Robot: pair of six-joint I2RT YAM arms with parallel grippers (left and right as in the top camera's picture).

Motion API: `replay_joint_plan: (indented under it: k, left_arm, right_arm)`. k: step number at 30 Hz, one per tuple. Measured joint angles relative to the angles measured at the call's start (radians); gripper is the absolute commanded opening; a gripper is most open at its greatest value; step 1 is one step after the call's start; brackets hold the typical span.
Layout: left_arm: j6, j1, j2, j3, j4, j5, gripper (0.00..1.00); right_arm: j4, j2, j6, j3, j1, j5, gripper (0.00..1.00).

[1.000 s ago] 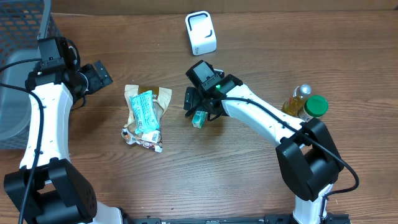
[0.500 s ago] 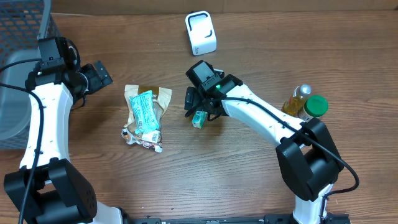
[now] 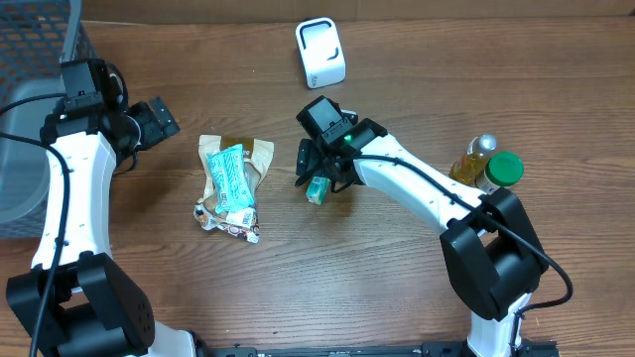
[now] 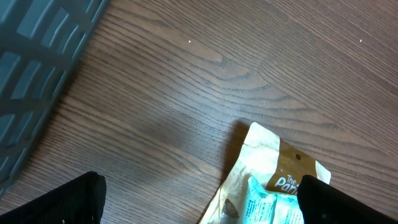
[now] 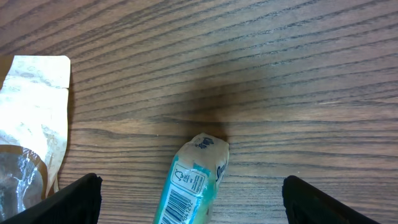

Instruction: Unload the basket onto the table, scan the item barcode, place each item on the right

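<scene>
Right gripper (image 3: 316, 179) (image 5: 189, 200): stands open, one dark finger (image 5: 68, 199) at each side of a small teal packet (image 3: 317, 188) (image 5: 193, 180), with bare wood showing between fingers and packet in the wrist view. Lies flat on the table (image 3: 397, 288), this packet, near the middle, its crimped end pointing away from the wrist camera and a white printed panel with what look like barcode lines facing up.

Left gripper (image 3: 159, 121) (image 4: 199, 208): also stands released, grasping nothing, fingers (image 4: 59, 202) wide apart above bare wood at the left of the table.

Just beside the left gripper, toward the middle: a brown paper pouch (image 3: 223, 151) (image 4: 273, 158) lying flat, a long teal wrapper (image 3: 230, 177) across it, and a crumpled wrapper (image 3: 228, 223) at the near end of the pile. Sits near the small teal packet but apart from it.

At the far edge, beyond the right gripper: a white device (image 3: 320, 53), upright, apart from everything else.

At the right edge: a bottle (image 3: 474, 157) of yellow liquid touching a jar with a green lid (image 3: 505, 169).

At the far left: a grey-blue basket (image 3: 40, 40) (image 4: 37, 68) with slotted sides.
</scene>
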Motion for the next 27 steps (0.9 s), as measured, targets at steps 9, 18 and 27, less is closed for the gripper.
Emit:
replay_joint_plan:
  k: [9, 18, 27]
  left_arm:
    - [0.0, 0.0, 0.0, 0.0, 0.0, 0.0, 1.0]
    - [0.0, 0.0, 0.0, 0.0, 0.0, 0.0, 1.0]
    - [0.0, 0.0, 0.0, 0.0, 0.0, 0.0, 1.0]
  right_arm:
    - [-0.003, 0.0, 0.0, 0.0, 0.0, 0.0, 0.89]
    - [-0.01, 0.002, 0.002, 0.0, 0.0, -0.006, 0.78]
    - [-0.053, 0.002, 0.087, 0.0, 0.0, -0.037, 0.72]
